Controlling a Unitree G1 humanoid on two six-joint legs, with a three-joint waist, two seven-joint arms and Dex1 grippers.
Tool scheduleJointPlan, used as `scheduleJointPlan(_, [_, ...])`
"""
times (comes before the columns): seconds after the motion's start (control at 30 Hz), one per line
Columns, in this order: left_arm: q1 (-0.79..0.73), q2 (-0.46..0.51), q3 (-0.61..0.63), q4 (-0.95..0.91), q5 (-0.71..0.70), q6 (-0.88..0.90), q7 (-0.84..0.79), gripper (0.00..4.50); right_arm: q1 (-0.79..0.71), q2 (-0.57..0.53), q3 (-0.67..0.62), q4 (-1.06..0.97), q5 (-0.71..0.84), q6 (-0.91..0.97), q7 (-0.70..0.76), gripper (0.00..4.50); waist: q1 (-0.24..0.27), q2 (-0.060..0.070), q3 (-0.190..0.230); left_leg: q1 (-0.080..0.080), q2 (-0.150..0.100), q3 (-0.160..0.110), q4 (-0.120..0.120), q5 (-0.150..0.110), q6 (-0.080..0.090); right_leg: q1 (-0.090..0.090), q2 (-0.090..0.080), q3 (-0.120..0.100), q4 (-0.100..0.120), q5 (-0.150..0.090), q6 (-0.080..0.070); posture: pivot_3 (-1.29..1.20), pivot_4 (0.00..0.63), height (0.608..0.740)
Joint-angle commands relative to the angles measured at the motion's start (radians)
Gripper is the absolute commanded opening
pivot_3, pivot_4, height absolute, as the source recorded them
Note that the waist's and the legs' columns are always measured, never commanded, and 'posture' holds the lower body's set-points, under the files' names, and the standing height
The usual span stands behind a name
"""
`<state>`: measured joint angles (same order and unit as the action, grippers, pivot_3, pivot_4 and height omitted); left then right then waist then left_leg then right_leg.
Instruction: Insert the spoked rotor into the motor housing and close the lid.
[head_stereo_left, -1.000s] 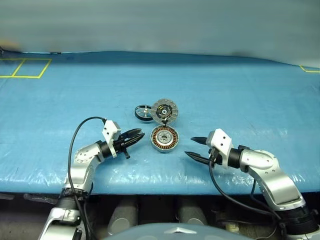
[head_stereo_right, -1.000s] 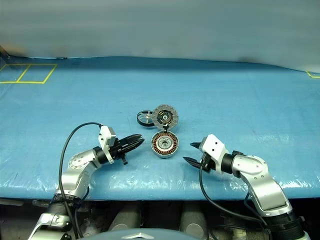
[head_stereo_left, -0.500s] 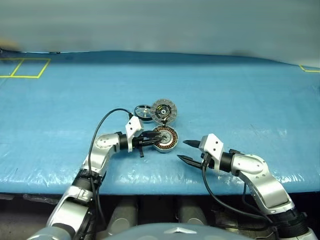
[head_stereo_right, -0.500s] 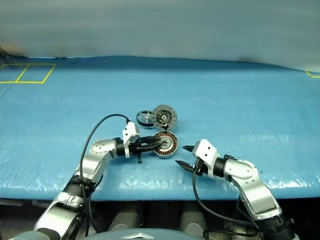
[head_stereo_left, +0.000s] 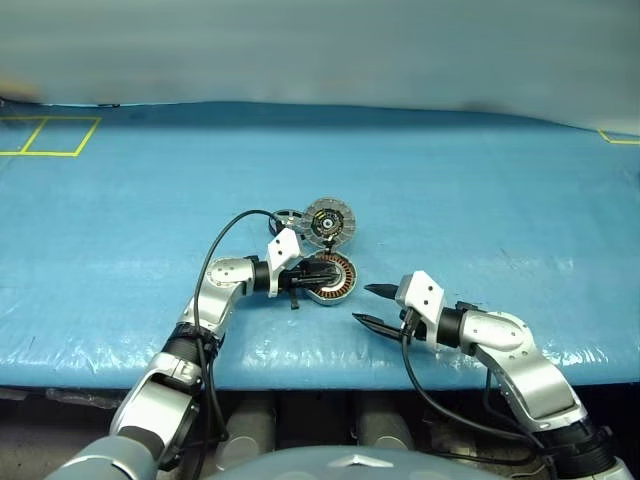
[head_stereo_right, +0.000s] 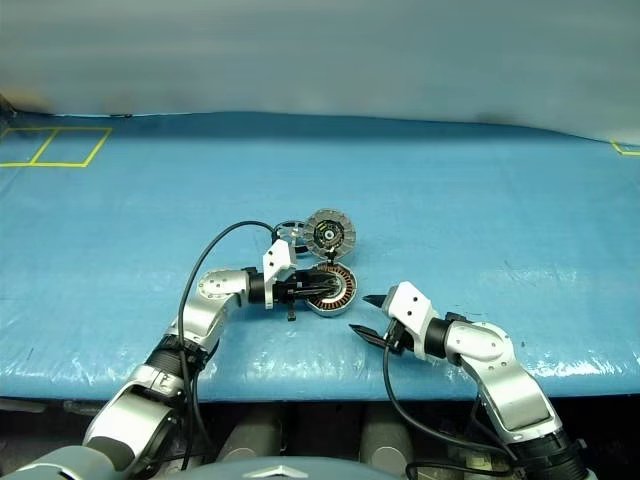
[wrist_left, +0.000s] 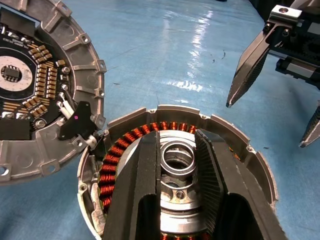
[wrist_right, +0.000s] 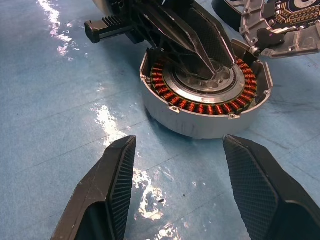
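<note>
Left wrist view first: left gripper (wrist_left: 175, 143) down inside housing (wrist_right: 200, 117), drawn nearly closed, with small ring (wrist_left: 178, 159) at the silver centre showing between black fingers (wrist_left: 142, 190), not pinched. Hangs over the copper windings on both sides. Lies almost level across the near rim.

Just past the rim, lid (wrist_left: 35, 90) thrown open, inner face up, joined to housing by a dark link. Behind the left wrist, rotor (head_stereo_right: 288, 231) flat on worktop (head_stereo_left: 480, 200), not yet in housing.

Right gripper (head_stereo_left: 360, 304) half open and empty, low over the blue sheet, just beside housing on the other side.

Risks, as judged from this:
- Could scrape or snag windings on a tilted or sideways pull, given so little room around the fingers.
- Could drop ring among the coils on a later loose pinch, where it would block rotor from seating.
- Could drag housing across the glossy sheet, with nothing bracing it; lid would swing along with it.
- Could nudge rotor with the left wrist or its cable on backing out.
- Could clash with right gripper, with both so near housing.
</note>
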<state>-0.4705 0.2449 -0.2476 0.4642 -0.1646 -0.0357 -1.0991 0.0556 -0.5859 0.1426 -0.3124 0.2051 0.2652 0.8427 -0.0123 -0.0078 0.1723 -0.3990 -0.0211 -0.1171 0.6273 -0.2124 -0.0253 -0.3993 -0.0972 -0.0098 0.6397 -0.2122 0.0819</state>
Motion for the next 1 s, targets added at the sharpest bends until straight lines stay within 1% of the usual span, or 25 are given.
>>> scheduleJointPlan(0.03, [-0.008,0.005,-0.002,0.002,0.030,-0.043,0.021,1.58,-0.001,0.001,-0.009,-0.021,0.003,-0.013,-0.010,2.92,0.000,0.000,0.000,0.000,0.000,0.000,0.000,0.000,0.000,0.000,0.000,0.000,0.000,0.000,0.000,0.00,0.150,0.740])
scheduleJointPlan(0.1, [-0.002,0.000,0.016,-0.003,0.021,-0.060,0.036,2.21,-0.002,0.001,-0.008,-0.021,0.002,-0.011,-0.012,2.92,0.000,0.000,0.000,0.000,0.000,0.000,0.000,0.000,0.000,0.000,0.000,0.000,0.000,0.000,0.000,0.00,0.150,0.740])
scheduleJointPlan(0.27, [0.028,-0.003,0.044,-0.062,-0.024,-0.040,0.029,2.21,-0.008,-0.002,-0.009,-0.019,-0.001,-0.010,-0.019,2.92,-0.001,0.000,0.000,0.000,0.000,0.000,0.000,0.000,0.000,0.000,0.000,0.000,0.000,0.000,0.000,0.00,0.150,0.740])
scheduleJointPlan(0.47, [0.089,-0.006,0.078,-0.188,-0.083,-0.002,0.053,2.21,-0.024,-0.001,-0.031,-0.026,0.004,-0.001,-0.044,2.92,0.001,0.000,0.000,0.000,0.000,0.000,0.000,0.000,0.000,0.000,0.000,0.000,0.000,0.000,0.000,0.00,0.150,0.740])
scheduleJointPlan(0.57, [0.143,0.001,0.102,-0.264,-0.113,0.016,0.083,1.62,-0.050,-0.006,-0.057,-0.040,0.015,0.017,-0.062,2.30,-0.003,0.000,0.000,0.000,0.000,0.000,0.001,0.000,0.000,0.000,0.000,0.001,0.000,0.000,0.000,0.00,0.150,0.740])
scheduleJointPlan(0.67, [0.196,0.028,0.108,-0.302,-0.111,0.027,0.095,0.59,-0.077,-0.012,-0.059,-0.054,0.010,0.015,-0.060,1.29,-0.002,0.000,0.000,0.001,0.000,0.000,0.000,0.000,0.000,0.000,0.000,0.001,0.001,0.000,0.000,0.00,0.150,0.740])
scheduleJointPlan(0.73, [0.223,0.040,0.112,-0.318,-0.112,0.034,0.108,0.00,-0.094,-0.009,-0.059,-0.061,0.013,0.014,-0.063,0.65,-0.002,0.000,0.000,0.001,0.000,0.000,0.000,0.000,0.000,0.000,0.000,0.000,0.001,0.000,0.000,0.00,0.150,0.740])
scheduleJointPlan(0.8, [0.262,0.057,0.117,-0.338,-0.102,0.036,0.133,0.00,-0.121,0.005,-0.049,-0.060,0.029,0.019,-0.055,0.01,0.000,0.000,0.000,0.000,0.000,0.000,0.000,0.000,0.000,0.000,0.000,0.000,0.001,0.000,0.000,0.00,0.150,0.740])
scheduleJointPlan(0.9, [0.316,0.076,0.126,-0.357,-0.097,0.040,0.160,0.00,-0.175,0.032,-0.009,-0.020,0.006,0.016,-0.062,0.01,-0.003,0.000,0.000,0.001,0.000,0.000,0.000,0.000,0.000,0.000,0.000,0.001,0.001,-0.002,-0.004,0.00,0.150,0.740])
scheduleJointPlan(1.0, [0.360,0.082,0.143,-0.381,-0.099,0.040,0.197,0.00,-0.237,0.070,0.053,0.039,-0.028,0.004,-0.056,0.01,-0.005,0.000,0.000,0.001,0.000,0.000,0.000,0.000,0.000,0.000,0.000,0.001,0.001,-0.003,-0.005,0.00,0.150,0.740])
